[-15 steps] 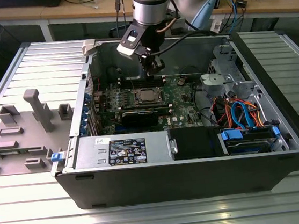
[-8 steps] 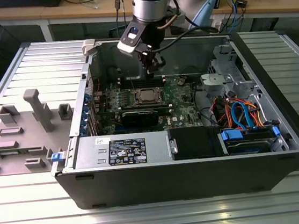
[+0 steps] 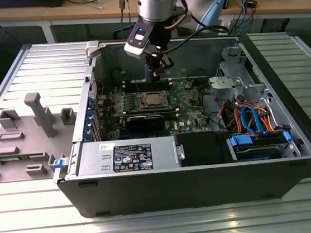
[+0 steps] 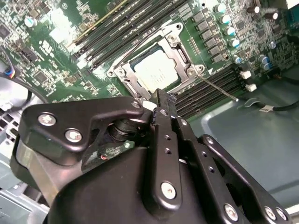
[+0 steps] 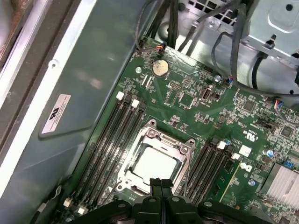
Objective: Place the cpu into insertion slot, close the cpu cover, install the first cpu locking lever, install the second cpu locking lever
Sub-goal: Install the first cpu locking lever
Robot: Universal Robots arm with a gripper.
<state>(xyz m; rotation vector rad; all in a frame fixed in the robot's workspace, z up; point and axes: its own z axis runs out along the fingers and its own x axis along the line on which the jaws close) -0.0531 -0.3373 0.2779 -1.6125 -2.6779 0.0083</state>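
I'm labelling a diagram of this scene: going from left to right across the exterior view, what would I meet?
Grey upright blocks → cpu → black box → orange and blue cables

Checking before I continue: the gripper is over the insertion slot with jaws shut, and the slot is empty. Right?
No, the insertion slot is not empty: the first wrist view shows the cpu seated in it. The gripper is over it with jaws shut, as you say.
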